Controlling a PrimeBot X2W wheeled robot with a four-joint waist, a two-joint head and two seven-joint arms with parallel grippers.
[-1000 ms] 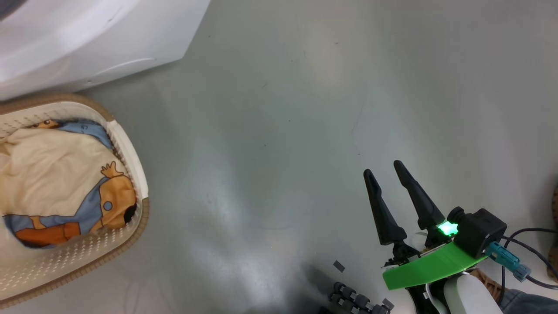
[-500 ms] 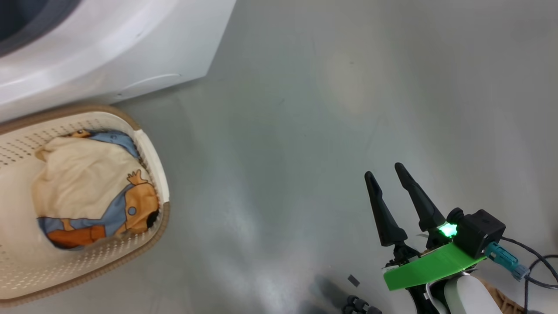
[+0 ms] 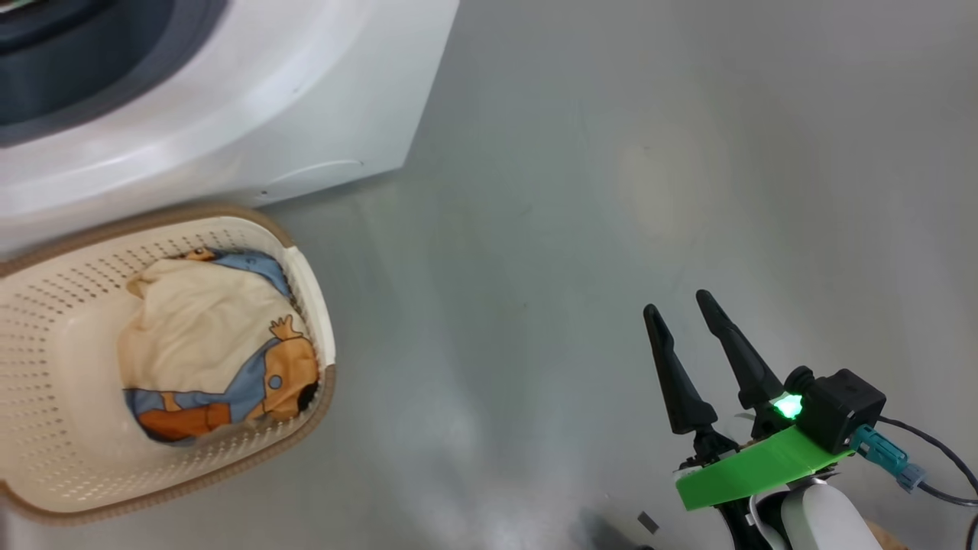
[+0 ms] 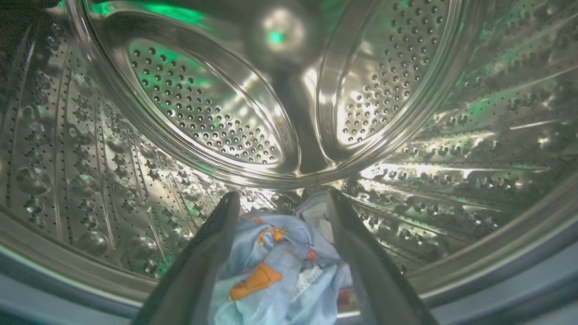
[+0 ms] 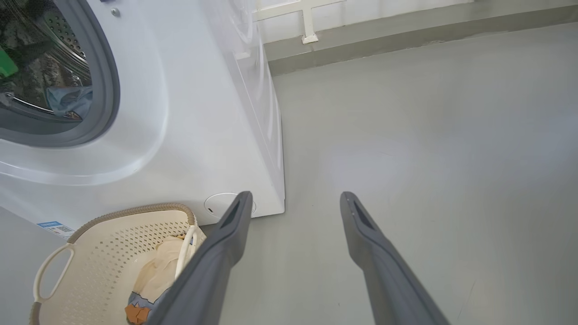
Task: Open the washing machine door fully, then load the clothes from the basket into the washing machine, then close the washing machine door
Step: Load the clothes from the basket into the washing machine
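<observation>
Evidently left tool point(image 4: 282, 198) gapes wide over clothes point(image 4: 271, 280) in drum point(image 4: 203, 113); right tool point(image 3: 675, 302) wide, empty.

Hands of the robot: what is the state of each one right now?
Left hand: open, pointing at the light blue printed cloth in the steel drum.
Right hand: open, holding nothing.

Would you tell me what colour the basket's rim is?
The basket rim is brown with a woven look; the head view shows it best.
</observation>
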